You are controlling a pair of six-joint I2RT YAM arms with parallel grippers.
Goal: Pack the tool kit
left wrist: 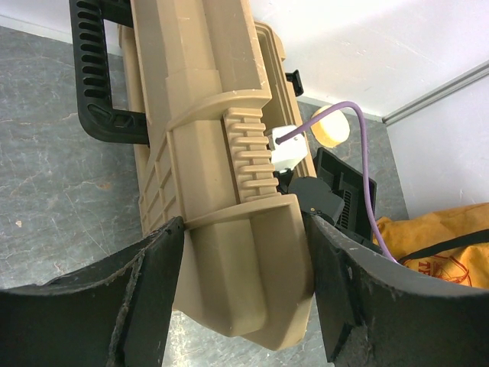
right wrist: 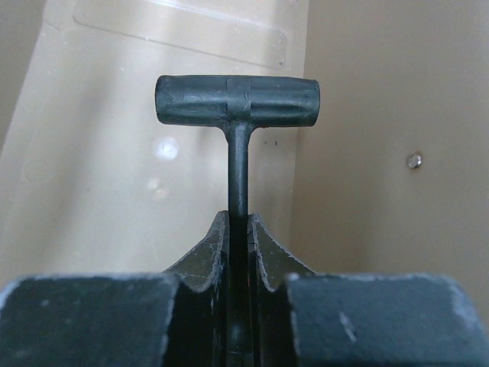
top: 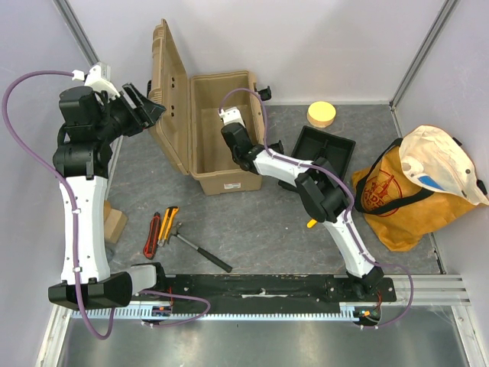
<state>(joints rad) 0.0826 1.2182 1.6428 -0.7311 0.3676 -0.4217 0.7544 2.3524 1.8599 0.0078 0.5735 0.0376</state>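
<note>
The right gripper (right wrist: 238, 222) is down inside the open toolbox (top: 206, 115), its two fingers (right wrist: 206, 252) pressed together on the thin shaft of a black T-shaped tool (right wrist: 238, 103). The tool's stubby crossbar stands upright just above the fingertips, and from the wrist view the tan inner walls of the box fill everything behind it. I can't tell whether the tool touches the floor of the box.

On the other side, the left gripper (left wrist: 244, 225) sits at the edge of the lid (top: 170, 92). Its jaws are spread wide, one on each face of the ribbed tan shell, and they look to be clamped against it. The lid stands up nearly vertical on the left of the box, with its black handle (left wrist: 95, 76) on the outer face.

The toolbox itself sits toward the back of the grey table (top: 260, 222), a little left of centre. Just to its right lies the black inner tray (top: 322, 149), out of the box, and behind that a round yellow disc (top: 322, 114). Further right is the orange-yellow bag (top: 405, 199) with a cream cloth (top: 439, 164) lying over its top.

In front of the box, toward the left arm, three tools lie close together on the table: a red-handled tool (top: 151, 235), a yellow-and-black tool (top: 167, 222) and a hammer (top: 200, 251) with a dark handle. A small wooden block (top: 114, 224) sits beside the left arm.
</note>
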